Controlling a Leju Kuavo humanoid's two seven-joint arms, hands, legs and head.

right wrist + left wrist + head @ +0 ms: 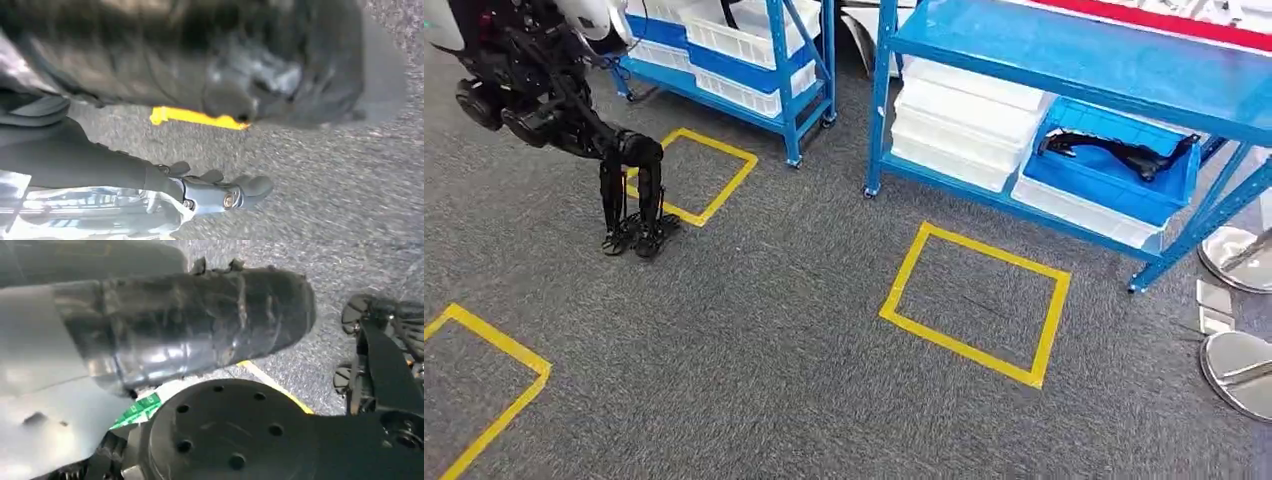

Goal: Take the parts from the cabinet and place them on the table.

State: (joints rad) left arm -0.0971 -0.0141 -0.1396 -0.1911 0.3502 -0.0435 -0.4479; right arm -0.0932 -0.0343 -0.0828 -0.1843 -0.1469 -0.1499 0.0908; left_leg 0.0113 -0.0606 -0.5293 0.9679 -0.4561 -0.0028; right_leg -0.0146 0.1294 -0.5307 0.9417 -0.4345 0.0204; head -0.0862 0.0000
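A black part (pixel 1119 152) lies in a blue bin (pixel 1084 178) on the low shelf of the blue cabinet rack (pixel 1064 55) at the upper right of the head view. My left hand (pixel 200 325) hangs over the carpet; its thick grey thumb shows with a black part held against it, and its fingers are hidden. My right hand (pixel 225 192) also hangs above the carpet, its dark fingers stretched out with nothing in them.
White bins (pixel 964 125) are stacked beside the blue bin. A second blue rack (pixel 774 60) stands at the back left. Another dark robot (pixel 629 190) stands just outside a yellow taped square. A taped square (pixel 974 300) marks the carpet before the cabinet. Round metal bases (pixel 1239 370) sit far right.
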